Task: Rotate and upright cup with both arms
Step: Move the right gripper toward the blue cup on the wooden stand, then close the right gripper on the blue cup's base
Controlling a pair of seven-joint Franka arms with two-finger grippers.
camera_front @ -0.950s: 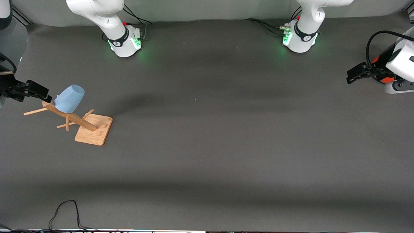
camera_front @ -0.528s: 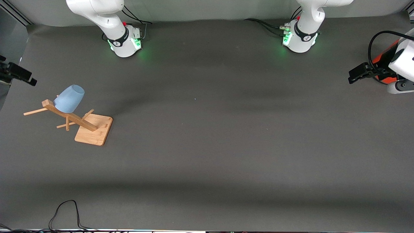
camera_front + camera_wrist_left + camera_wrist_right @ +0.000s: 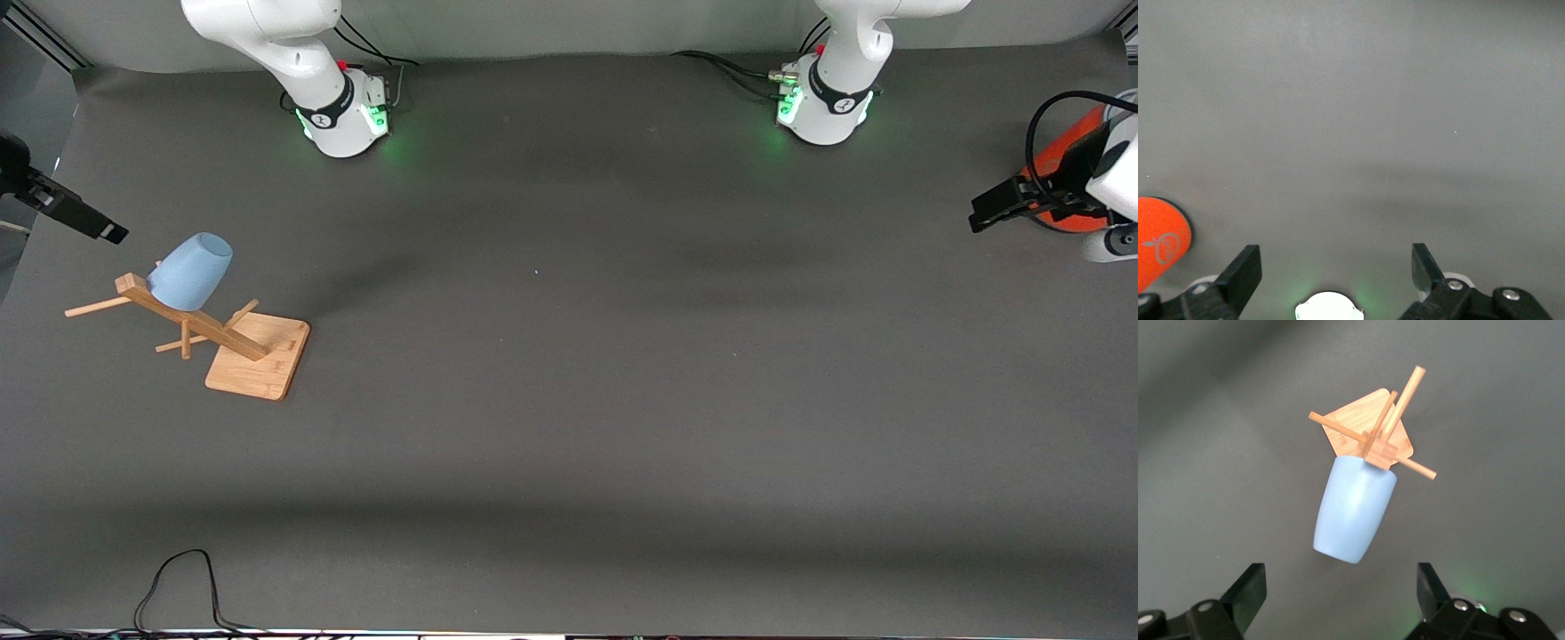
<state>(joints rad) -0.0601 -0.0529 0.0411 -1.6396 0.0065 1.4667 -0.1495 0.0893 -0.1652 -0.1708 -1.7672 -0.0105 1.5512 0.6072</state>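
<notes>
The pale-blue cup (image 3: 191, 271) hangs mouth-down and tilted on a peg of a small wooden rack (image 3: 258, 356) at the right arm's end of the table. In the right wrist view the cup (image 3: 1355, 510) points its closed base toward my right gripper (image 3: 1341, 587), with the rack (image 3: 1371, 433) past it. My right gripper (image 3: 80, 216) is open and empty, up over the table edge beside the cup and apart from it. My left gripper (image 3: 996, 206) is open and empty over the left arm's end of the table; its wrist view (image 3: 1336, 267) shows mat and, low between the fingers, a white arm base.
An orange-red cylinder (image 3: 1058, 156) stands at the left arm's end, partly hidden by the left hand; its orange face shows in the left wrist view (image 3: 1158, 243). The arm bases (image 3: 342, 111) (image 3: 822, 102) stand along the table's back. A black cable (image 3: 178, 578) lies at the near edge.
My right gripper has drawn back from the rack's tip beside the cup toward the table edge, then come slightly back. My left gripper has drifted a little toward its table end. The cup has not moved.
</notes>
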